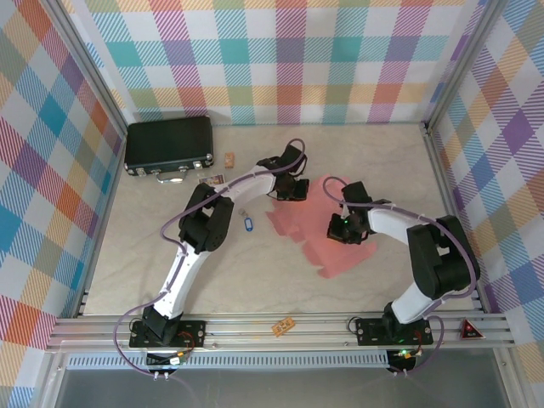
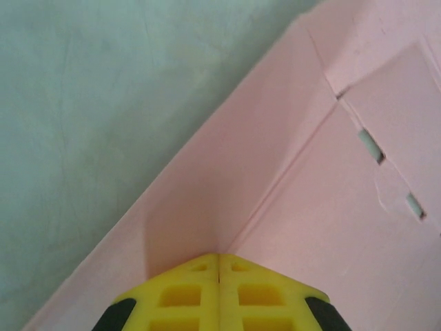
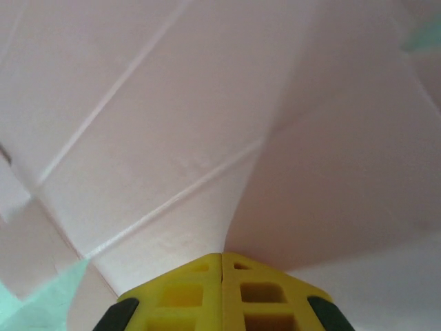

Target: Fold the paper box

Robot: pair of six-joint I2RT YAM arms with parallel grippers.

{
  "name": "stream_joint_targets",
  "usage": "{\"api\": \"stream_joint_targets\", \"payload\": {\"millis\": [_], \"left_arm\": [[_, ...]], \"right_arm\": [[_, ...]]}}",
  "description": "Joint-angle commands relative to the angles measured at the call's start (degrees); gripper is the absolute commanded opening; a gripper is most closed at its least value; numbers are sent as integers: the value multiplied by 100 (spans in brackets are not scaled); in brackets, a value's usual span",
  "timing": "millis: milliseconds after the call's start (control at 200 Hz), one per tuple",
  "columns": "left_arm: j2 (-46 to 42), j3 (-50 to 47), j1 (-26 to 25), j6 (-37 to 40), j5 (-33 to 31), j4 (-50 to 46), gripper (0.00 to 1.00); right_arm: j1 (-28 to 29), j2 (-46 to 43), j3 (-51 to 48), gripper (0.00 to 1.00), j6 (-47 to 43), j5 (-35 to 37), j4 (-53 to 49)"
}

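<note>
Left gripper (image 1: 293, 190) is pinched tight on a raised fold of the paper box (image 1: 316, 245), at the sheet's 11 o'clock edge. Right gripper (image 1: 342, 229) nips another crease toward 2 o'clock. The pink sheet lies mid-table, with a black case (image 1: 168, 144) at 10 o'clock.

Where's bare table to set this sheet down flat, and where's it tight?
Free: the far right corner between the paper box and the back wall; the near middle strip between the left arm and right arm, below the box. Crowded: far left, where the black case, small scraps and a blue tag lie by the left arm.
</note>
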Motion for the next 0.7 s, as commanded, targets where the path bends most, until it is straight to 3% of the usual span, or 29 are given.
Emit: {"api": "stream_joint_targets", "payload": {"millis": [0,190,395,575,695], "left_arm": [[232,510,10,331,231,-760,7],[66,1011,17,438,280,-1126,19],[-699,495,-20,381,70,-1157,28],[-1452,-720,-203,49,-316,-948,27],[-1676,-1440,-279,-224,-298,-568,18]], "right_arm": [[322,63,-15,1,445,-200,345],[430,-593,112,2,665,54,359],[231,-974,206,2,182,497,-51],[-17,-766,241,3,-502,620,-453],[-28,-702,161,1,-736,557,-618]]}}
